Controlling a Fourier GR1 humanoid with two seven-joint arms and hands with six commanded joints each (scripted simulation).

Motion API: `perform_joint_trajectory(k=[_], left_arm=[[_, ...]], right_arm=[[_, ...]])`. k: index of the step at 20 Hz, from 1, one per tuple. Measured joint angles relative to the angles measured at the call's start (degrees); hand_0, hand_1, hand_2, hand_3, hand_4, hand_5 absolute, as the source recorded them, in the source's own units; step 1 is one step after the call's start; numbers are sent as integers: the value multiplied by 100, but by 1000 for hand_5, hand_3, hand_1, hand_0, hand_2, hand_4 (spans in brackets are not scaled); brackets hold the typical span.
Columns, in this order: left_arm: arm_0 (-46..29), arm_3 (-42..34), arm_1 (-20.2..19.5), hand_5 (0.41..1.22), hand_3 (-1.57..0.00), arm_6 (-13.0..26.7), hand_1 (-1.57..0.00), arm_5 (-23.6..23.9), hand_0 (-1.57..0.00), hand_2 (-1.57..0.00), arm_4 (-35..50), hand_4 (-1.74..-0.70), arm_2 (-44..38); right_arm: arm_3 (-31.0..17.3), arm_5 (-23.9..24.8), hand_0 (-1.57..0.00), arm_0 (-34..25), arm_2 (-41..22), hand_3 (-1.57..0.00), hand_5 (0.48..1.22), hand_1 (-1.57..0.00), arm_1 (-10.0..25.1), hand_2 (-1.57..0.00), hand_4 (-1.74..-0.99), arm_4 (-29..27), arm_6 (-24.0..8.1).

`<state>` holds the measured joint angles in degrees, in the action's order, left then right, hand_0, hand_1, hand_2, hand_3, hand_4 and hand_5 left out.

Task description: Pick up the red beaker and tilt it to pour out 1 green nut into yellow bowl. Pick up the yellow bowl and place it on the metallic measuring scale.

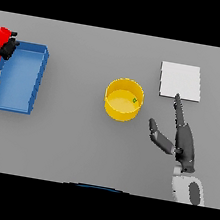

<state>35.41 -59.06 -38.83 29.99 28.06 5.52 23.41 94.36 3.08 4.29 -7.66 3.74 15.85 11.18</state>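
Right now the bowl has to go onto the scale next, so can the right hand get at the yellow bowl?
Probably yes. The right hand is open just right of the yellow bowl, with bare table between them and nothing in the way.

Plain grey table (65,145) (evenly lit, seemingly) fills view.

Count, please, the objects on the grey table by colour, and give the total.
Red: 1, the red beaker, held in the left hand
Blue: 1, the blue rectangular tray
Yellow: 1, the round yellow bowl
Green: 1, the small green nut inside the bowl
White-grey: 1, the flat square metallic measuring scale
Total: 5
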Motion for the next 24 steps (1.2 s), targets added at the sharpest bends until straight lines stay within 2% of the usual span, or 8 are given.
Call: perform_joint_trajectory(k=[3, 7, 9, 11, 16, 19, 22, 24], left_arm=[[-239, -309, -133, 991, -1559, 131, -1571, 169, -1571, -1571, 48, -1713, 172], [-381, -506, -333, 810, -1470, 274, -1543, 104, -1571, -1501, -25, -1275, 463], [-473, -684, -402, 749, -1136, 305, -1215, -17, -1393, -1209, 12, -1068, 511], [-562, -804, -519, 696, -768, 271, -796, -140, -965, -816, 36, -958, 523], [-448, -589, -469, 657, -251, 297, -260, -540, -316, -267, -117, -822, 809], [-422, -484, -430, 649, -128, 101, -133, -575, -161, -136, -138, -796, 817], [-387, -480, -408, 655, -65, -3, -67, -462, -82, -69, -156, -773, 774], [-390, -497, -423, 659, -41, -68, -43, -424, -52, -44, -205, -756, 792]], right_arm=[[33, 40, 1, -16, -29, 1, 638, 1, -12, 1, -1017, 71, -90], [-49, 70, 1, -30, 13, 1, 634, 1, 19, 1, -1012, 84, -121], [-8, 44, 1, -20, -4, 1, 635, 1, -15, 1, -1007, 40, -97], [67, 36, 1, 55, 11, 1, 635, 1, 12, 1, -1004, 12, -24], [105, 64, 1, 31, -26, 1, 639, 1, -24, 1, -1009, 60, -108], [113, 83, 1, 46, -44, 1, 643, 1, -25, 1, -1019, 105, -126], [115, 84, 1, -75, -82, 1, 666, 1, 89, 1, -1014, 307, -523], [45, -309, 1, -254, -197, 1, 674, 1, 374, 1, -1022, 330, -414]])
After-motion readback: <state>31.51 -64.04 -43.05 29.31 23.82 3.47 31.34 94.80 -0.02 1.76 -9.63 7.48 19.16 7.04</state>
